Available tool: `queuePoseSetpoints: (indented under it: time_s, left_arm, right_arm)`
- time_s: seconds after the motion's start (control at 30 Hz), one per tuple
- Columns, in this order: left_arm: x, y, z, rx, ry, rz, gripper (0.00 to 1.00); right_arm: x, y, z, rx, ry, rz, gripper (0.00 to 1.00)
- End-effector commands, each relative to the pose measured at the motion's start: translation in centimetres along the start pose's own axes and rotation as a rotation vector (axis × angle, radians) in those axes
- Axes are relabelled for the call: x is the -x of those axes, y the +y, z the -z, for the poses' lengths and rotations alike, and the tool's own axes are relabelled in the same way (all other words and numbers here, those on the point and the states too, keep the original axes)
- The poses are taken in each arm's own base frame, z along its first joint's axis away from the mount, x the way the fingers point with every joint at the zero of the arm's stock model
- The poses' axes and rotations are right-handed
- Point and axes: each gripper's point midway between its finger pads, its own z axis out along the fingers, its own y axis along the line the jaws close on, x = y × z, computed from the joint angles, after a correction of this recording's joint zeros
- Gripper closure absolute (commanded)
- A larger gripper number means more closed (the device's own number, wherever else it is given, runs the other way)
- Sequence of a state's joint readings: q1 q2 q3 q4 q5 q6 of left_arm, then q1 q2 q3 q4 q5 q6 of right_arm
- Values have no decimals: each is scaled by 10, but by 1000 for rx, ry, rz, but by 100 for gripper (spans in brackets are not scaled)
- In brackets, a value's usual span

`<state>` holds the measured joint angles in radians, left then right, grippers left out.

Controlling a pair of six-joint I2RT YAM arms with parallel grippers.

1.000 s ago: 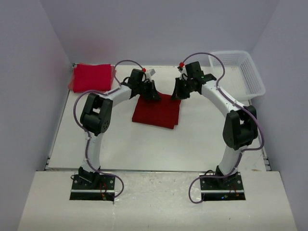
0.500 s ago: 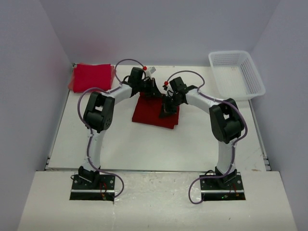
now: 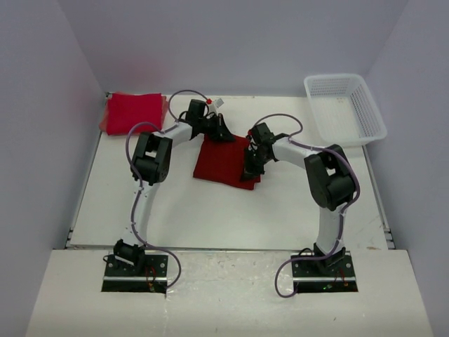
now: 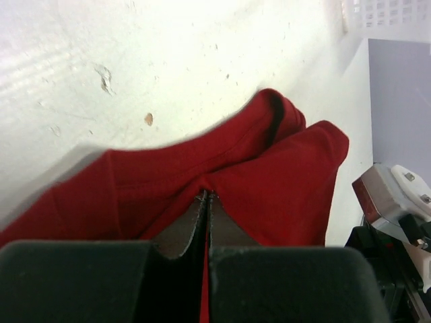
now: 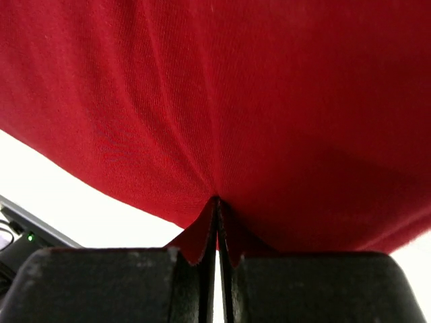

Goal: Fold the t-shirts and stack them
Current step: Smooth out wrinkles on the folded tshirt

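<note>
**Desk:** Centre of the overhead frame: a dark crimson soft cloth t-shirt [image 3: 226, 163], folded to a rough rectangle, is lying on the white bench [image 3: 210, 210]. Where are the arms taking hold?

**Photographer:** The left hand [image 4: 205, 202] is pinching the shirt's upper edge, its fingers pressed together on a thin ridge of cloth. The right hand [image 5: 216, 202] is clamping the shirt's right-hand edge, toward the lower corner, with red fabric bunching at its fingertips.

**Desk:** How is the fabric likely to be handling?

**Photographer:** Light and limp, by the look of it. It is puckering and creasing around each pinch. So it is probably going to sag wherever nothing is supporting it, and the layers may be sliding apart if only the top one is caught. I cannot tell from either wrist view how many layers each hand is gripping.

**Desk:** So where is the sensible place to hold it?

**Photographer:** At edges or corners, well apart and through every layer, so the rectangle is travelling flat. Nothing here is breakable; the risk is the fold coming undone.

**Desk:** And the rest of the scene?

**Photographer:** The bright red folded cloth t-shirts [image 3: 133, 112] are sitting in the upper left of the frame, well apart from the crimson one. A white plastic lattice basket [image 3: 370, 116] is standing in the upper right.
</note>
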<state>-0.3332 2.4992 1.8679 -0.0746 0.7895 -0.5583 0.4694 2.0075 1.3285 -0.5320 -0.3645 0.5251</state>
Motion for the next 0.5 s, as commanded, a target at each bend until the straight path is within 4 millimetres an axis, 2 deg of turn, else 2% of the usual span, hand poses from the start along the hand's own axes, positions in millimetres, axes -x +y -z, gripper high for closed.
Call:
queuePoseSetpoints:
  time_s: [0.0,0.07,0.23,0.3,0.33,0.37,0.4,0.47]
  left_arm:
    - [44,-8,13,-60,-81,-55,100]
    - [46,-5,13,-73,-76,-48,100]
    - [61,-20,30,-79,-105,-104,100]
    - [61,-15,38,-55,-109,-94,100]
    - [65,-21,45,-51,-117,-106,100]
    - [66,-20,51,-37,-122,-108,100]
    - [59,-11,53,9,-124,-88,100]
    - [66,-27,72,49,-165,-123,100]
  right_arm:
    - [-19,-29,-3,-119,11,-47,100]
    - [-27,-36,-6,-135,11,-68,100]
    - [-36,-43,3,-155,-17,-53,100]
    - [-38,-39,11,-141,-32,-39,100]
    - [-43,-41,13,-142,-26,-33,100]
    - [-42,-34,22,-128,-50,-8,100]
    - [-41,-33,27,-133,-66,28,100]
    - [-36,-26,43,-146,-111,77,100]
